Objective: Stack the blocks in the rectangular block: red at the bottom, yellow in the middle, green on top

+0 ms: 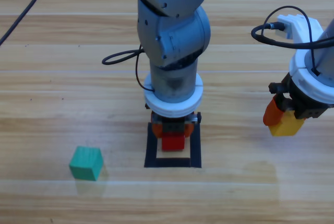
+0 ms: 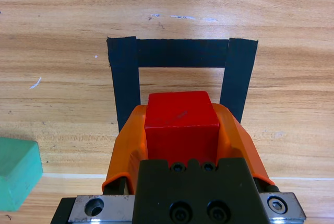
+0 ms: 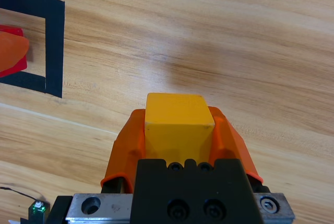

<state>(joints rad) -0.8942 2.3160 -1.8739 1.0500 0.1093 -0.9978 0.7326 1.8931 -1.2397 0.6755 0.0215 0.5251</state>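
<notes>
Your left claw [image 1: 173, 135] is clenched on the red cube [image 2: 181, 127], holding it inside the black tape square [image 1: 151, 151] at mid-desk; from the wrist view the cube sits toward the near side of the outline, though you probably can't judge whether it touches the desk [image 1: 235, 192]. Your right claw [image 1: 284, 117] grips the yellow cube [image 3: 177, 125] off to the right, well apart from the square. The green cube [image 1: 86, 163] lies loose on the desk, left of the square.

two grey jointed arms trailing black cables, each with orange jaws on a black screw-studded body.
</notes>
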